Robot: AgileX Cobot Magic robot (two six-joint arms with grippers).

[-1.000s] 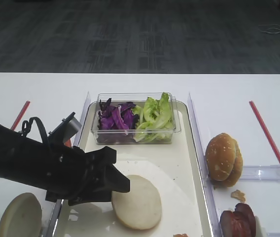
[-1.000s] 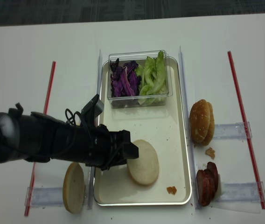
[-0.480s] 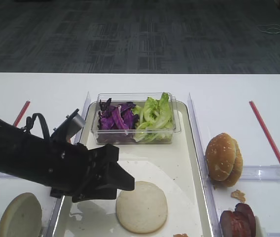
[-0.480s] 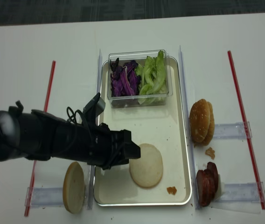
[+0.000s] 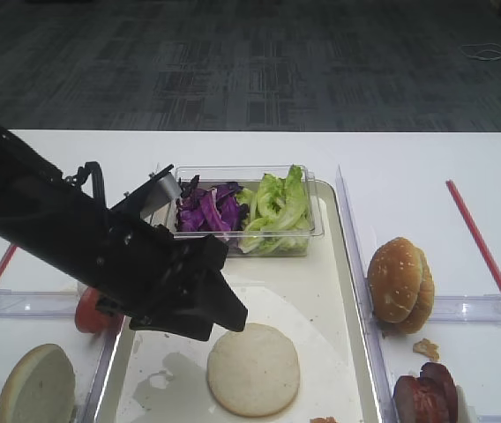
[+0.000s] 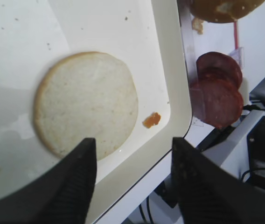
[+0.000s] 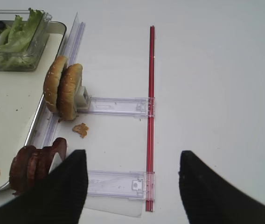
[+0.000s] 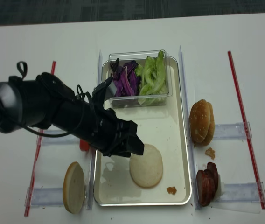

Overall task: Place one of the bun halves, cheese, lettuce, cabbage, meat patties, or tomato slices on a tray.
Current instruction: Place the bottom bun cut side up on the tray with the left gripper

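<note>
A pale bun half (image 5: 253,368) (image 8: 146,165) (image 6: 86,102) lies flat on the cream tray (image 5: 325,282) (image 8: 170,123). My left gripper (image 5: 231,310) (image 8: 135,144) (image 6: 132,140) hangs open above the bun's left edge, holding nothing. Another bun half (image 5: 34,386) (image 8: 73,186) stands left of the tray. Lettuce (image 5: 277,207) and cabbage (image 5: 206,211) fill a clear box at the tray's far end. Meat patties (image 5: 425,397) (image 7: 32,163) stand right of the tray. A tomato slice (image 5: 87,310) peeks from under my left arm. Cheese is out of view. My right gripper (image 7: 132,156) is open over bare table.
Two sesame buns (image 5: 400,284) (image 7: 62,91) stand on edge in a clear holder right of the tray. Red strips (image 7: 150,93) (image 8: 237,88) lie on the white table. A small orange crumb (image 6: 151,120) sits near the tray's front corner.
My left gripper has let the bun half down flat on the tray, then risen a little, still open. The bun half stays put.
</note>
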